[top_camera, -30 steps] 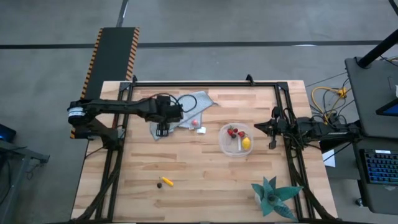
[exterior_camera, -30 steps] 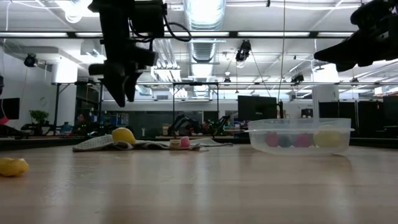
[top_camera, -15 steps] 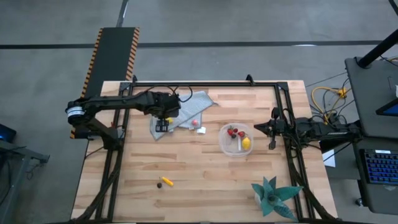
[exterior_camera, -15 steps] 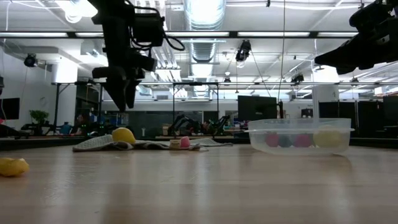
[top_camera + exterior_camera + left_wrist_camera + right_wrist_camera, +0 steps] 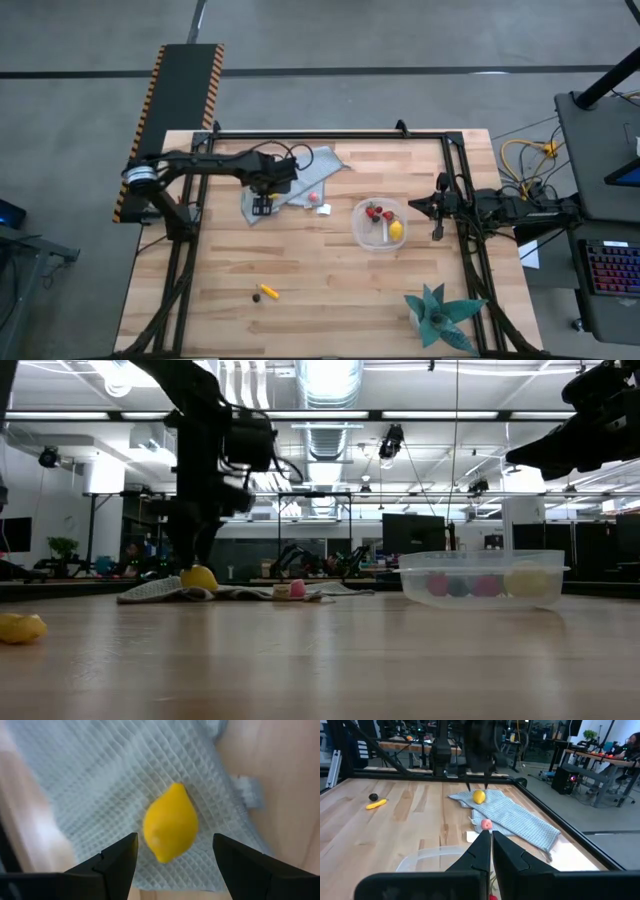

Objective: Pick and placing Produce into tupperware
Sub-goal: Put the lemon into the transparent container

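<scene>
A yellow lemon (image 5: pixel 170 828) lies on the near-left corner of the grey-blue cloth (image 5: pixel 305 178). My left gripper (image 5: pixel 175 862) is open and points down over it, one finger on either side, with a gap to the lemon on both. In the low view its fingertips (image 5: pixel 199 556) hang just above the lemon (image 5: pixel 199 577). The clear tupperware (image 5: pixel 380 223) sits right of centre with strawberries, a lemon and a stick piece inside. A small pink block-like thing rests on the cloth. An orange-yellow stick (image 5: pixel 270 292) and a dark brown bit (image 5: pixel 256 296) lie near the front edge. My right gripper (image 5: pixel 437 207) is shut and waits beside the tupperware.
A small white block (image 5: pixel 323 209) lies by the cloth's near edge. A teal spiky plant (image 5: pixel 440 315) stands at the near right corner. A black frame (image 5: pixel 330 133) runs around the table. Bare wood lies between the cloth and the near edge.
My left gripper has come down toward the lemon on the cloth, from well above it to just over it, its fingers staying open. The right arm and the objects have kept still.
</scene>
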